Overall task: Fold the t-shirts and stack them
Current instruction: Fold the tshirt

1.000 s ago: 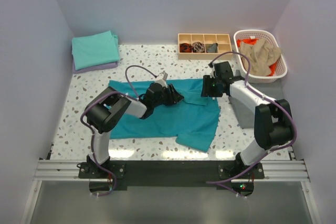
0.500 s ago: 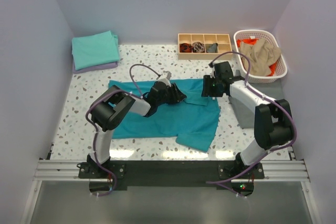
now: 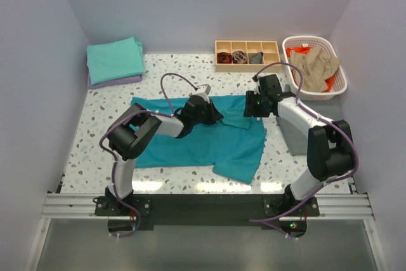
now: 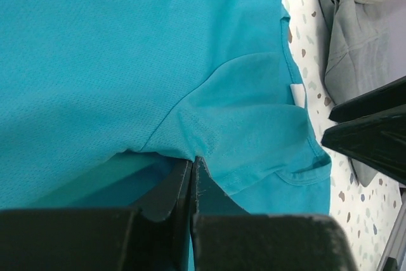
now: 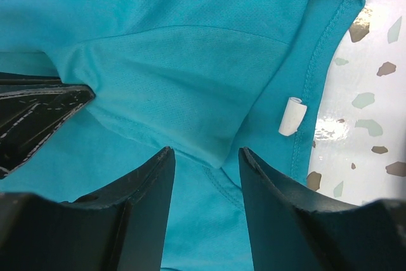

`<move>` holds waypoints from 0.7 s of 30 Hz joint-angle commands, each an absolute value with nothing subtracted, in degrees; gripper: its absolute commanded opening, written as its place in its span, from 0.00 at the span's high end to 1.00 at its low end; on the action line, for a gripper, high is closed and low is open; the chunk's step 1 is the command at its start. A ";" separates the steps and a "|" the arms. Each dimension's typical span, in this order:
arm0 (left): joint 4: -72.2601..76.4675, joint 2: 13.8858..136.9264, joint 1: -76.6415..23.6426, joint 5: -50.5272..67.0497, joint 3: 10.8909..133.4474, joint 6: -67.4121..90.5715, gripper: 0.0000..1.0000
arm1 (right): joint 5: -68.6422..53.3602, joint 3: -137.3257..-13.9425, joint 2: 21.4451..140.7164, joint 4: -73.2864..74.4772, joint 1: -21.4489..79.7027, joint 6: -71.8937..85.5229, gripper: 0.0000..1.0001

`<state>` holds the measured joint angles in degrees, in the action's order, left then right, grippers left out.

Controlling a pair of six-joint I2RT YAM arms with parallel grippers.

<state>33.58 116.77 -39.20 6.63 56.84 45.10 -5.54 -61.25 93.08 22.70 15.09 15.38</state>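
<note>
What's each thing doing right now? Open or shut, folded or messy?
teal t-shirt: spread on the table, not folded up.
left claw: shut, pinching the teal t-shirt.
right claw: open, over the teal t-shirt.
aqua-green t-shirt: folded, top of the stack.
lavender t-shirt: folded, underneath it.
tan t-shirt: crumpled in the basket.
orange t-shirt: crumpled beneath the tan one.
wooden tray: small things in some compartments.

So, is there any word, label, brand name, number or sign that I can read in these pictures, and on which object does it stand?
None can be read.
The small white tag on a seam of the teal t-shirt looks rolled and shows no print.
The white basket and the wooden tray show no legible marking in the top view.
</note>
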 commanded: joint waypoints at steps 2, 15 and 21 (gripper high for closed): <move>25.94 111.01 -39.55 8.78 63.01 42.19 0.99 | -5.63 -60.65 91.06 21.27 15.47 15.56 0.51; 5.28 116.20 -39.55 18.99 75.68 40.61 0.51 | -4.66 -59.85 89.12 21.71 15.38 15.56 0.51; 0.71 112.33 -39.46 13.01 74.44 37.62 0.18 | -2.55 -60.20 86.66 23.46 15.38 14.68 0.51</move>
